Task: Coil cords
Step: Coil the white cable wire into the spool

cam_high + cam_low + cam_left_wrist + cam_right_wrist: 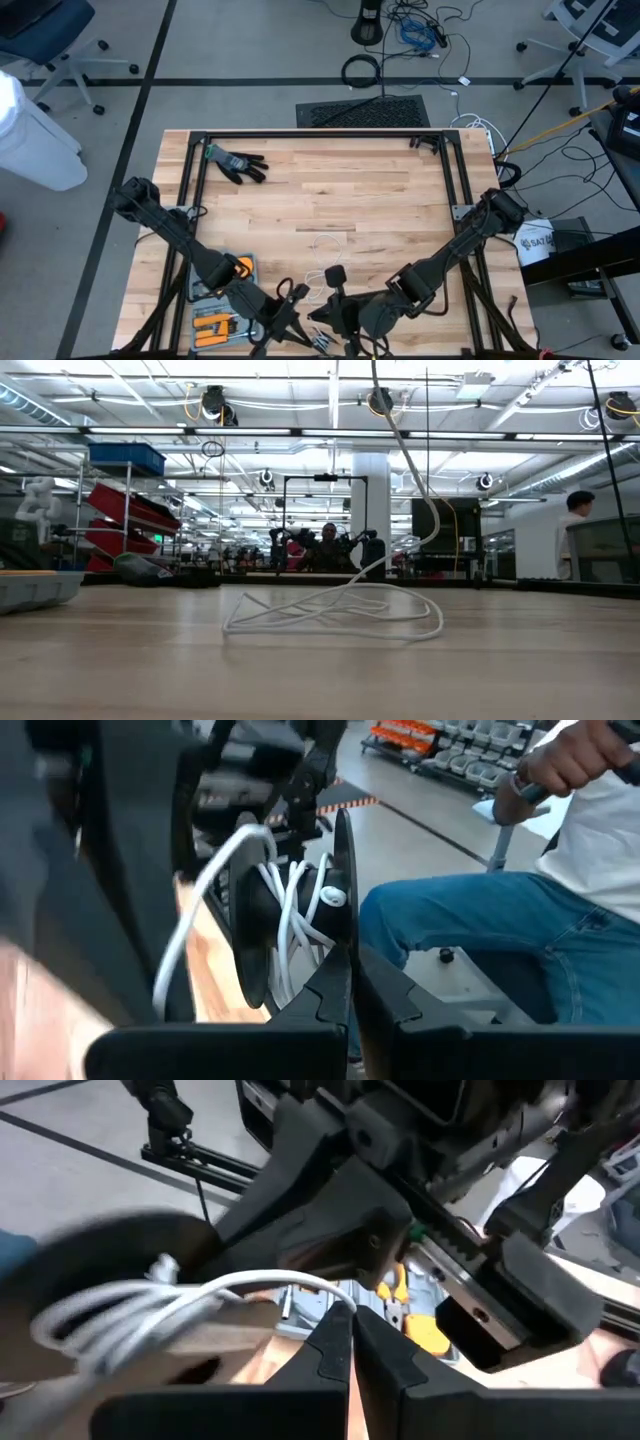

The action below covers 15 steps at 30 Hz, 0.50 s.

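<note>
The cord is thin and white. Part of it lies in loose loops (326,244) on the wooden table, also seen in the low view (330,612), and one strand (418,510) rises from them out of the picture's top. The other part is wound on a black spool (285,915), held up over the table's near edge. My left gripper (350,985) is shut on that spool. My right gripper (350,1335) is shut on the cord beside the spool (110,1270), close to my left gripper (303,306). My left gripper pinches the spool's thin black flange (344,910) edge-on between its two fingers. The spool is lifted clear of the table, its wound white turns lying beside the fingers. My right gripper pinches a single white strand (322,1286) at its fingertips. The strand runs from the fingers across to the spool, lifted clear of the table. Where the strand goes past the fingers is hidden by them.
A black glove (238,163) lies at the table's far left. A tray of orange tools (218,320) sits at the near left under my left arm. Black frame rails (310,135) run along the table's edges. A seated person (480,940) is just beyond the near edge.
</note>
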### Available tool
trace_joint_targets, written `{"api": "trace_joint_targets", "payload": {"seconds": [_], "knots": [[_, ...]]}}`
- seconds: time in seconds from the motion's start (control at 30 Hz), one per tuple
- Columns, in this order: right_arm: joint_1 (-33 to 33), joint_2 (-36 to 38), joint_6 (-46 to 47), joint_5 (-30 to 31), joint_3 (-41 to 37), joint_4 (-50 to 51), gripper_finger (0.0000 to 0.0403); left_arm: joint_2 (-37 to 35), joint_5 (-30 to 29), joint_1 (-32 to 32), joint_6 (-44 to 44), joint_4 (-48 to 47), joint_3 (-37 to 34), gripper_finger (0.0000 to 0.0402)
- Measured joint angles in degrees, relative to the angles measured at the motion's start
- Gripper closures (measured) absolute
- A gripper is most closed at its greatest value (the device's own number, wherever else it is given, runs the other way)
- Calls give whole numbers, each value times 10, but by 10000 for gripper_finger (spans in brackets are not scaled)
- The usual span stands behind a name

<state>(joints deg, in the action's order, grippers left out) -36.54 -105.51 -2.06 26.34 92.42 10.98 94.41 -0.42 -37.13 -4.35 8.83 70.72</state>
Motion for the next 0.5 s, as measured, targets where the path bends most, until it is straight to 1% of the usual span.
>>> {"api": "trace_joint_targets", "payload": {"seconds": [0.13,0.33,0.5], "knots": [[7,0,2,-29,0,0,403,0,7,6,22,12,0,395],[20,0,15,-110,0,0,399,0,10,7,59,22,0,395],[25,0,33,-123,0,6,379,0,19,8,89,52,0,395]]}}
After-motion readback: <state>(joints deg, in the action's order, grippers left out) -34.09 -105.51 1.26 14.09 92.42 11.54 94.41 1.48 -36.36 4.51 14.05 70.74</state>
